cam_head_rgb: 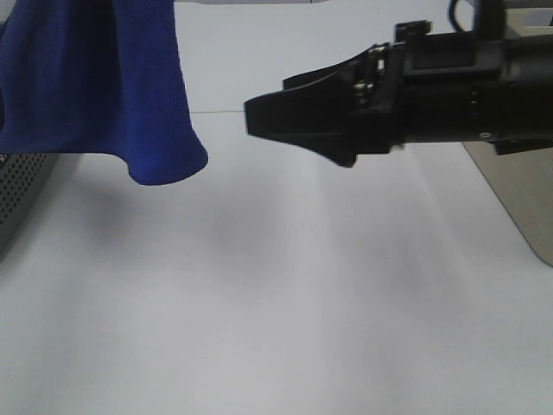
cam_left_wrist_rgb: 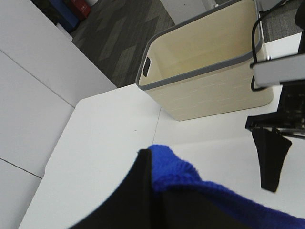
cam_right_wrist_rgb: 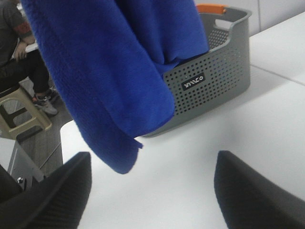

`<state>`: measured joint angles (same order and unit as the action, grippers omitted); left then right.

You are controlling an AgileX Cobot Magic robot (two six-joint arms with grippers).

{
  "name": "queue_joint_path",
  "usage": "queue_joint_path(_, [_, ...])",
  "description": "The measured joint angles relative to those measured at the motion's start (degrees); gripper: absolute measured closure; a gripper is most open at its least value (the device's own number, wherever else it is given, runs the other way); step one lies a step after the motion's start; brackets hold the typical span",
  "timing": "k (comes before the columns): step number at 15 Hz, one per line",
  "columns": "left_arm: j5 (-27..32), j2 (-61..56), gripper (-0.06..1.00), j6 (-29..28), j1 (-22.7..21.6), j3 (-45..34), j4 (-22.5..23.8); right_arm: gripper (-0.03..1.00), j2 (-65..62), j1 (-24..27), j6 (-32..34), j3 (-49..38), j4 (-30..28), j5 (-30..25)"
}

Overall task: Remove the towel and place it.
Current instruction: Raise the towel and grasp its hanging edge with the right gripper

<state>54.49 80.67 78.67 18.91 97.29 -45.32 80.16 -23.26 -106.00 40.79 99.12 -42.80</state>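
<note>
Lift stage: left gripper (cam_left_wrist_rgb: 151,176) clamped on towel (cam_head_rgb: 95,78), hanging at 10 o'clock by the grey basket (cam_right_wrist_rgb: 209,81). Right gripper (cam_right_wrist_rgb: 152,191) jaws apart, facing it. Next, probably: pinch the low corner, then lay the towel down.

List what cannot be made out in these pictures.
Top of the towel and whatever holds it: high view, cut by the top edge.
Left gripper pinch: left wrist view, towel covers it, bottom edge crops it.
Grey basket inside: right wrist view, towel hangs in front.
Beige basket: high view, right arm and right edge hide most of it.
</note>
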Motion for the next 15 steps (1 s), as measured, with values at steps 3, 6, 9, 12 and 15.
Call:
queue_joint_path(3, [0.0, 0.1, 0.94, -0.1, 0.0, 0.0, 0.0, 0.25, 4.5, -7.3, -1.2, 3.7, 0.1, 3.8])
queue_joint_path(6, [-0.1, 0.1, 0.94, -0.1, 0.0, 0.0, 0.0, 0.25, 8.9, -13.6, -2.8, 8.3, 0.1, 7.2])
queue_joint_path(9, [-0.1, 0.1, 0.94, -0.1, 0.0, 0.0, 0.5, 0.29, 9.9, -15.2, -2.9, 10.9, 0.2, 9.3])
queue_joint_path(12, [-0.1, 0.1, 0.94, -1.1, 0.0, 0.0, 3.0, 0.57, 9.9, -15.4, -0.5, 11.1, -0.9, 10.5])
queue_joint_path(15, [-0.1, 0.1, 0.94, -3.1, 0.0, 0.0, 5.2, 0.86, 9.4, -15.4, 8.9, 11.1, -10.3, 11.1])
